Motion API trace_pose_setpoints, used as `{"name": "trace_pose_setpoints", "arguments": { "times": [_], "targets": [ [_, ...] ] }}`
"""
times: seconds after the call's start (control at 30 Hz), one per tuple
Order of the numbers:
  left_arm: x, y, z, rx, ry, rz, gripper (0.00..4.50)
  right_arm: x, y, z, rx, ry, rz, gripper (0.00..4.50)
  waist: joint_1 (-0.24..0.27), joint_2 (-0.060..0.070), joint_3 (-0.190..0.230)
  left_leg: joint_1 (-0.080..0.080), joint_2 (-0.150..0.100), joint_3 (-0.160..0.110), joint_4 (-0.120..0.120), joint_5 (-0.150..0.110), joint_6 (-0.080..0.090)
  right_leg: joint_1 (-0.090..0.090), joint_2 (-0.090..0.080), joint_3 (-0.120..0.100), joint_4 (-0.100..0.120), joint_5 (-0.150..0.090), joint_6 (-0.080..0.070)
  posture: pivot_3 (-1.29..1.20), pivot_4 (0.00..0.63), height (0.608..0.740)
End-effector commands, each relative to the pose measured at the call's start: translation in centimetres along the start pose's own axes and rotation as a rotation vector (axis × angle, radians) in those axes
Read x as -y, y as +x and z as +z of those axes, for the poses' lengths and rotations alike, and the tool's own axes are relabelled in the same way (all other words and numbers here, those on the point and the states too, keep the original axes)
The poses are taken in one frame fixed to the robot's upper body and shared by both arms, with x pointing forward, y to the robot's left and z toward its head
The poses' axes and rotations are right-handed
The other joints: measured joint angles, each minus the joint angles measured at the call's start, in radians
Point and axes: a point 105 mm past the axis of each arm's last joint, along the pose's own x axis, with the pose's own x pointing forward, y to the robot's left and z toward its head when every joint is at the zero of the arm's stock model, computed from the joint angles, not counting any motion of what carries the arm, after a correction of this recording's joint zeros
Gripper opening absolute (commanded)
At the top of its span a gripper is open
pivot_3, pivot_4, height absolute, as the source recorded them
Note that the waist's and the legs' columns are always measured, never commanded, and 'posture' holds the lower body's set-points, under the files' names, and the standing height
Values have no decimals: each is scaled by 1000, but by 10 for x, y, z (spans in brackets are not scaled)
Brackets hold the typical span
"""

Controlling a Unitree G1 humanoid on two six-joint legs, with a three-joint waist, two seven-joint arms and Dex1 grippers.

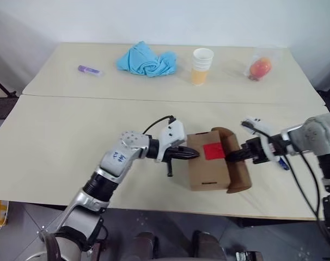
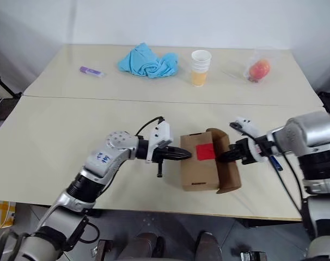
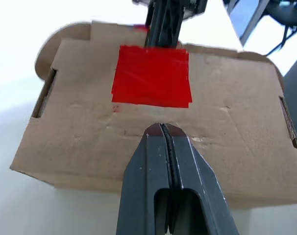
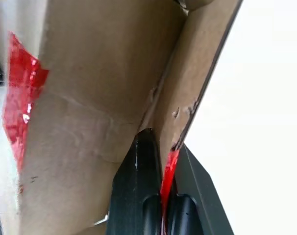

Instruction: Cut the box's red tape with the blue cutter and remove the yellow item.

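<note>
The brown box (image 1: 207, 173) sits near the table's front edge with the red tape (image 1: 214, 151) on its top. My left gripper (image 1: 196, 154) is shut, and its joined tips (image 3: 161, 128) rest against the box's top panel just short of the tape (image 3: 152, 76). My right gripper (image 1: 230, 156) is shut on the edge of the box's right flap (image 1: 239, 169), which stands lifted off the top. A strip of red tape on that flap's edge (image 4: 169, 169) lies between the fingers. The blue cutter (image 1: 283, 163) shows as a slim blue piece under my right wrist. The yellow item is hidden.
Along the far side of the table lie a purple marker (image 1: 90, 70), a crumpled blue cloth (image 1: 146, 60), a white cup stack with an orange lower part and a reddish fruit in clear plastic (image 1: 259, 68). A seam (image 1: 99, 98) crosses the table.
</note>
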Motion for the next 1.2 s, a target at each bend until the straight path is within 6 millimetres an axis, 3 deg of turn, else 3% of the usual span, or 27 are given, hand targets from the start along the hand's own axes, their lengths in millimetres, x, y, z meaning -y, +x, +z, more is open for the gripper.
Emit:
{"name": "trace_pose_setpoints", "arguments": {
  "times": [0.03, 0.27, 0.43, 0.67, 0.87, 0.97, 1.07, 1.2],
  "targets": [
    [2, 22, -18, -58, -27, 4, 0, -5, -24, 12, 19, -67, -59, 18, -1, 0, 0, 0, 0, 0, 0, 0, 0, 0, 0, 0, 0, 0, 0, 0, 150, 740],
    [2, 60, 0, 41, -8, 38, 0, -9, -49, 34, 7, -136, -196, 18, -2, 0, 2, -2, 3, 1, 2, 0, 0, -1, 1, -1, -1, 1, 1, 0, 150, 740],
    [6, 68, 0, 50, -17, 33, 0, -22, -57, 46, -11, -186, -213, 18, -1, 0, 3, -4, 3, 1, 2, 0, 0, -4, 1, -1, -1, 1, 1, 0, 150, 740],
    [2, 56, -12, 22, -20, 72, 0, -42, -47, 53, -75, -284, -227, 18, -4, 0, 3, -6, 3, 0, 3, 0, -1, -6, 1, -1, 0, 1, 1, 0, 150, 740],
    [-3, 37, -12, -13, 0, 95, 0, -45, -39, 44, -93, -291, -232, 18, -7, 0, 3, -14, 5, 1, 6, 0, -1, -16, 1, -2, 4, 1, 1, 0, 150, 740],
    [7, 27, 3, 19, -30, 27, 0, -47, -38, 44, -68, -313, -261, 18, -10, 0, 3, -15, 5, 1, 6, 0, -1, -16, 2, -2, 4, 0, 1, 0, 150, 740],
    [22, 15, 32, 85, -41, -78, 0, -50, -36, 42, -55, -312, -257, 18, -14, 0, 3, -15, 6, 1, 6, 0, -1, -16, 2, -2, 4, 0, 1, 0, 150, 740],
    [22, 17, 63, 157, -12, -87, 0, -48, -35, 40, -40, -297, -275, 18, -18, 0, 3, -15, 6, 0, 7, 0, -1, -15, 2, -2, 4, 0, 1, 0, 150, 740]
  ]
}}
